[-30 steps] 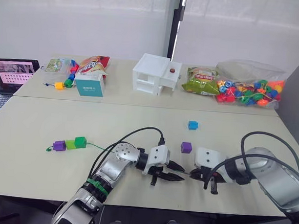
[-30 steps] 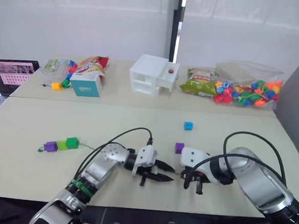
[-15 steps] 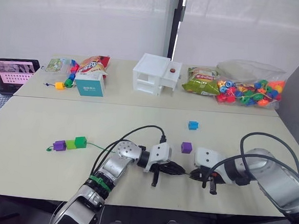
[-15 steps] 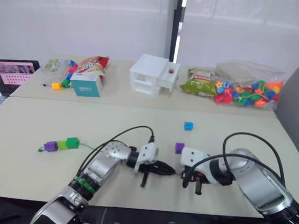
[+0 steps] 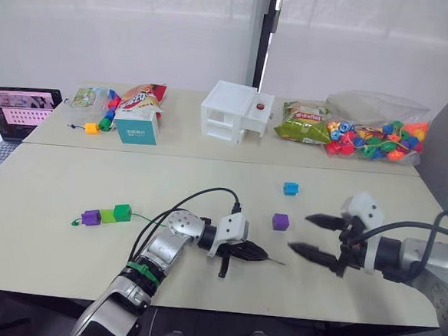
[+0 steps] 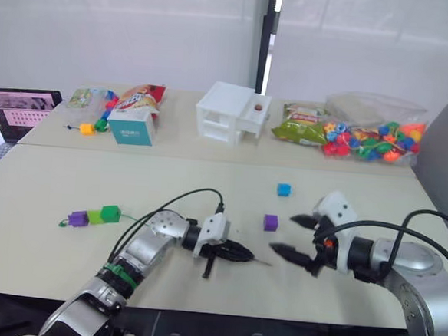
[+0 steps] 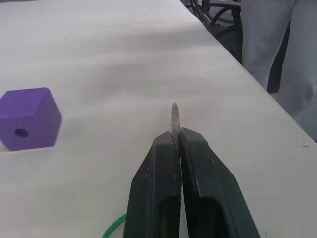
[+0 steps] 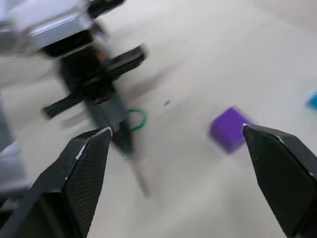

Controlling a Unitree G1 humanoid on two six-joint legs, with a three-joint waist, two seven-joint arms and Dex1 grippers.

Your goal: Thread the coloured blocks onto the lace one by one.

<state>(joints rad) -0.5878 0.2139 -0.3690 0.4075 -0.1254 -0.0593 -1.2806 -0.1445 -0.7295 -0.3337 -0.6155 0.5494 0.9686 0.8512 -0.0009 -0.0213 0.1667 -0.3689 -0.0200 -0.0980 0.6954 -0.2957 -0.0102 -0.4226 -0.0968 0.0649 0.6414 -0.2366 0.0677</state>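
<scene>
My left gripper (image 5: 253, 253) lies low on the table, shut on the lace (image 5: 149, 221) just behind its dark needle tip (image 7: 174, 115), which pokes out toward the right. My right gripper (image 5: 302, 233) hovers a short way to the right of that tip, wide open with nothing in it. A loose purple block (image 5: 280, 221) sits between the two grippers, slightly farther back. The blue block (image 5: 289, 188) lies beyond it. At the lace's far left end sit three threaded blocks: purple (image 5: 91, 217), light green (image 5: 107, 215) and dark green (image 5: 122, 212).
Along the back stand a white box (image 5: 234, 112), a green snack bag (image 5: 302, 124), a clear bag of round beads (image 5: 376, 135), a teal carton (image 5: 137, 126) and a red snack bag (image 5: 140, 97). A laptop (image 5: 16, 110) sits at the far left.
My right gripper has let go of the lace's tip, opened wide and drawn back to the right. My left gripper has shut on the lace just behind the tip.
</scene>
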